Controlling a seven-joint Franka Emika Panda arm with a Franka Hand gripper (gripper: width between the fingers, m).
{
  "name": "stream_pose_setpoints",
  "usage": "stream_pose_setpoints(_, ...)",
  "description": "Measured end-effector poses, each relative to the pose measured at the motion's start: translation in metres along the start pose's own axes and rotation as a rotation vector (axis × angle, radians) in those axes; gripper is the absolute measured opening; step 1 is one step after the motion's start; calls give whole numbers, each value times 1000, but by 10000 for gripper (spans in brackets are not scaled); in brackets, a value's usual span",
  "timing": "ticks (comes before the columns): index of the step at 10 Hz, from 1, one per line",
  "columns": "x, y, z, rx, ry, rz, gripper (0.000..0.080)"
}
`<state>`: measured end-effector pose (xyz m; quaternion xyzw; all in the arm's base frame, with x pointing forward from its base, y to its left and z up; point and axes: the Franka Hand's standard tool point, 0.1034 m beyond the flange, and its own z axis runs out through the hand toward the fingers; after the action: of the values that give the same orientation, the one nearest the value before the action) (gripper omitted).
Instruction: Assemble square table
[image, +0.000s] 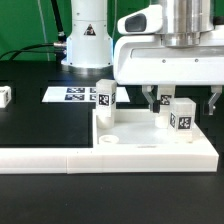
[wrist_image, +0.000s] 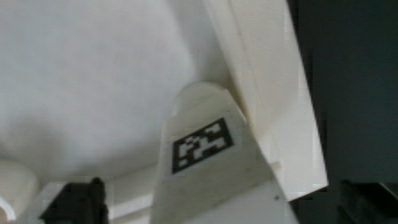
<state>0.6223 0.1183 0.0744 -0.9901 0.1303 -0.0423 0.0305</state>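
The tabletop (image: 150, 140) is being kept flat on the black table (image: 40, 125), pushed against the long white barrier (image: 60, 158) that runs along its near edge, presumably so that it is being braced while legs are being fitted. Three legs are being shown standing upright on it: one leg (image: 105, 103) near the corner toward the exterior view's left, a second leg (image: 181, 117) toward the exterior view's right, and a third close beside the second, each bearing a square tag. The gripper (image: 182, 101) is being held directly over the second leg with its jaws spread wide and one dark finger on each side; no contact with the leg is being observed, so nothing is being gripped. This placement is being judged as consistent either with a release or with an approach; which one cannot be told. A further small white part (image: 5, 95) is lying well apart at the exterior view's left edge, cut off by the frame, and the marker board (image: 75, 94) is lying behind the tabletop. In the wrist view the tagged leg (wrist_image: 214, 150) is being seen close beside a raised white rim, with both fingertips visible. Whether any leg is being seated in a corner hole is hidden; an open hole (image: 102, 143) is being seen near the front.
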Motion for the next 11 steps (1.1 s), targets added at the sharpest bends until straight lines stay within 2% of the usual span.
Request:
stream_pose_setpoints(4,2,0,-2,-17,1,-258,649)
stream_pose_setpoints(5,3,1,-2,-17,2,-309,559)
stream_pose_setpoints(6,3,1,-2,-17,2,-339,424)
stream_pose_setpoints(7,3,1,-2,-17,1,-370,424)
stream_pose_setpoints(8,3,1,-2,-17,1,-355,289)
stream_pose_setpoints(11,3,1,-2,-16,2,-306,290)
